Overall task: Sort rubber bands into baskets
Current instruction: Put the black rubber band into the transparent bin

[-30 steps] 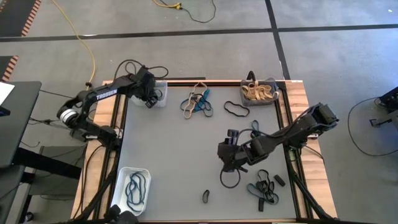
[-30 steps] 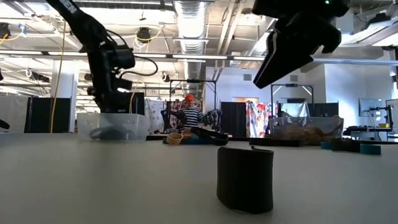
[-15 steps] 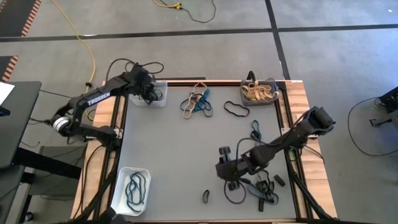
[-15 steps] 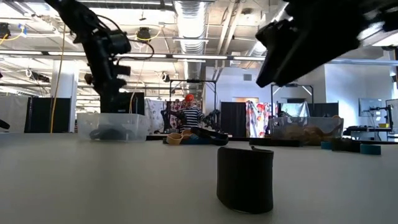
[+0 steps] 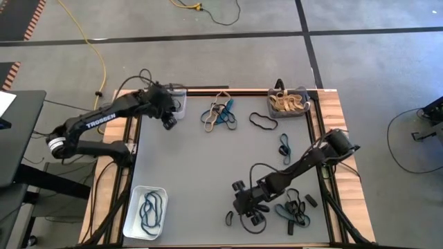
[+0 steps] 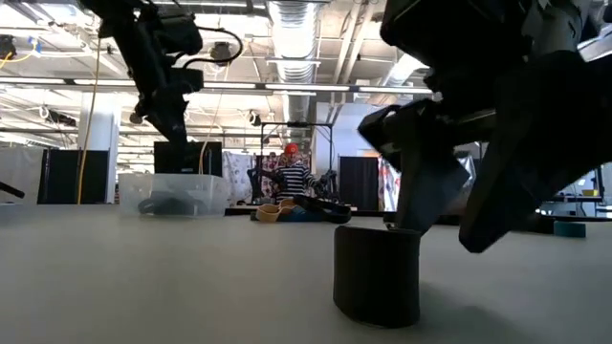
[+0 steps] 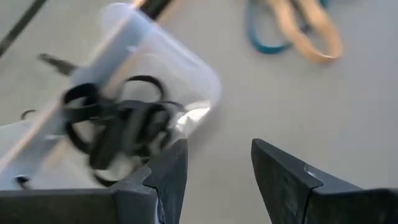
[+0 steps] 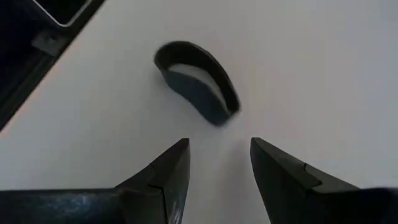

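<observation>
A wide black rubber band [image 8: 199,81] stands on its edge on the grey table near the near edge [image 5: 229,218] [image 6: 377,272]. My right gripper [image 8: 217,162] [image 5: 240,205] hovers open just short of it, tilted down, touching nothing. My left gripper [image 7: 217,168] [image 5: 168,119] is open and empty above the table beside the clear basket [image 7: 124,106] [image 5: 177,102], which holds black bands. The dark grey basket [image 5: 289,102] holds tan bands. The white basket [image 5: 147,211] holds teal bands.
Loose bands lie on the table: a tan, teal and black cluster [image 5: 220,114] at the far middle, a black loop [image 5: 263,122], a teal one [image 5: 284,145], and a heap [image 5: 291,211] at the near right. Wooden rails [image 5: 333,131] edge the table.
My right gripper has come down and gone toward the table's near left, tipping its fingers downward, until it stands just over the wide black band. My left gripper has risen and drawn back from over the clear basket toward the near edge.
</observation>
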Tool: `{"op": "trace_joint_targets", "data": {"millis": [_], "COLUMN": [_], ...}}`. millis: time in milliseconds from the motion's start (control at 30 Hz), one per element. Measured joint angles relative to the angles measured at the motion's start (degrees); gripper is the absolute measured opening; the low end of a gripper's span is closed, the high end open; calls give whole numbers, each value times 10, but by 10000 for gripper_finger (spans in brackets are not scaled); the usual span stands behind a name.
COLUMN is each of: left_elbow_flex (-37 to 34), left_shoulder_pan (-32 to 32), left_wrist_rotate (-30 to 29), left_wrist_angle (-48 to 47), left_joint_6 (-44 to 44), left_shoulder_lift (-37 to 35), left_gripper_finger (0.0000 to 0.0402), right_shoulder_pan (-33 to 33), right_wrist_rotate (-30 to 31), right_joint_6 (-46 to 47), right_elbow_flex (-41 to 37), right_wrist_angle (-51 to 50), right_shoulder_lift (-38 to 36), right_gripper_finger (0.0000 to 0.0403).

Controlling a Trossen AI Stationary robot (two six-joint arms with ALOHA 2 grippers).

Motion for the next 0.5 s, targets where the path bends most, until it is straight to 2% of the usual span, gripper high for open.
{"op": "trace_joint_targets", "data": {"millis": [233, 500], "left_elbow_flex": [0, 0], "left_shoulder_pan": [-124, -234], "left_wrist_rotate": [-21, -62], "left_wrist_angle": [2, 16], "left_joint_6": [-61, -119], "left_shoulder_lift": [0, 1], "left_gripper_finger": [169, 169], "right_shoulder_pan": [2, 3], "right_wrist_rotate": [-17, -12], "right_joint_6": [-5, -7], "right_elbow_flex": [0, 0], "right_wrist_angle": [58, 70], "right_shoulder_lift": [12, 12], "right_gripper_finger": [196, 196]}}
